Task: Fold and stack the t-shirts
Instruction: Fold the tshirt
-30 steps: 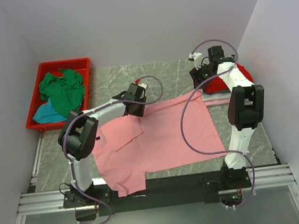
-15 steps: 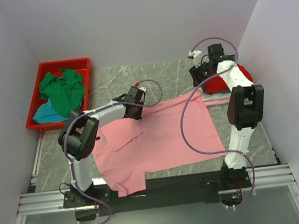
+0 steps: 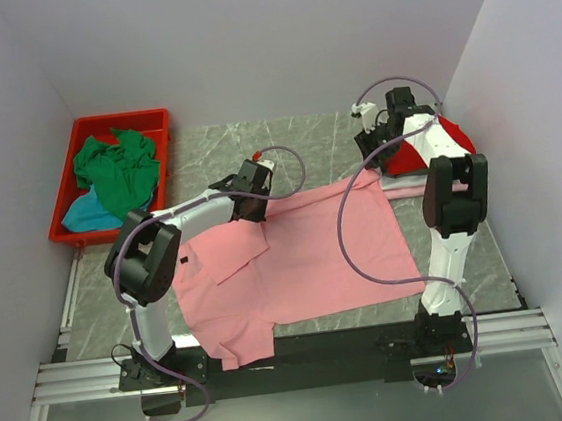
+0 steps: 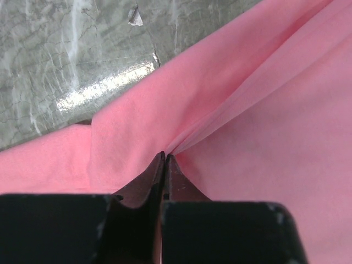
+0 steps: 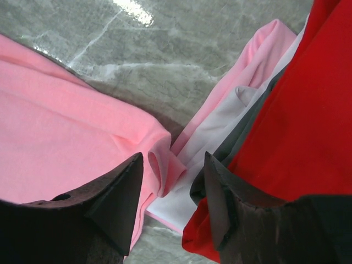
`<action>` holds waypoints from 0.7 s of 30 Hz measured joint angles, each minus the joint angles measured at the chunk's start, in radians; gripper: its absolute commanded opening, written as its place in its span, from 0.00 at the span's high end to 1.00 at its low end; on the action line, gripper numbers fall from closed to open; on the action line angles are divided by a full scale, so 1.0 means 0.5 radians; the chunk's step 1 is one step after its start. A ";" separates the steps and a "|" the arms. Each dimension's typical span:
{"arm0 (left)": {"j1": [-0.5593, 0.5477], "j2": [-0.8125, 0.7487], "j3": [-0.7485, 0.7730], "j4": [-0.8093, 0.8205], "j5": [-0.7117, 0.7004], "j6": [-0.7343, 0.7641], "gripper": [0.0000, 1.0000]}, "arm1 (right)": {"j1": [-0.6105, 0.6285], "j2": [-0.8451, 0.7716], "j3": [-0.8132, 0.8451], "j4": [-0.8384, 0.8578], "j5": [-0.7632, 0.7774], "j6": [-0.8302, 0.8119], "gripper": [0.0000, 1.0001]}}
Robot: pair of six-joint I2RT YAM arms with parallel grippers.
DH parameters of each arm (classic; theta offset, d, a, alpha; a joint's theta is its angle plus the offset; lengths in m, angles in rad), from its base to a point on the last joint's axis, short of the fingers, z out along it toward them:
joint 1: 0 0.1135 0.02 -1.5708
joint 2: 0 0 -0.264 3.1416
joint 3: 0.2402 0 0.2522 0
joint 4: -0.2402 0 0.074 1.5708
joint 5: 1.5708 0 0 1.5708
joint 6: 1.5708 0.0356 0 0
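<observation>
Two grippers attend the upper edge of one salmon pink t-shirt, which lies spread flat across the middle of the marble-patterned table in the overhead view. The left gripper, at the shirt's upper left edge, has its jaws pressed together on a narrow raised ridge of the pink cloth, with creases running away from the pinch. The right gripper, at the shirt's upper right corner, stands spread, one finger on either side of a curled corner of the same shirt and nothing held. That corner lies touching a folded stack at the right of the table, where a red t-shirt sits on top and a pale pink t-shirt shows lower down. In the upper left of the overhead view, a red bin holds a green t-shirt and a teal t-shirt, not yet folded. Likely hazards: the left pinch looks shallow, so the cloth may slip free once lifted. The right jaws, closing so near the stack, may catch one of its layers and drag the pile. A lift with only one corner secured would skew the fold.
</observation>
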 measured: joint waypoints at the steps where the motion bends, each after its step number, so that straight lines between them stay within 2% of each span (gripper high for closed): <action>1: 0.000 0.000 0.000 0.000 0.000 0.000 0.96 | 0.001 0.000 -0.001 -0.005 0.000 -0.005 0.47; 17: 0.000 0.000 0.000 -0.011 0.001 0.000 0.96 | 0.073 0.012 -0.005 -0.026 -0.021 -0.035 0.54; 21: 0.000 0.000 0.000 -0.015 0.001 0.001 0.96 | 0.073 0.037 -0.004 -0.027 0.011 -0.034 0.59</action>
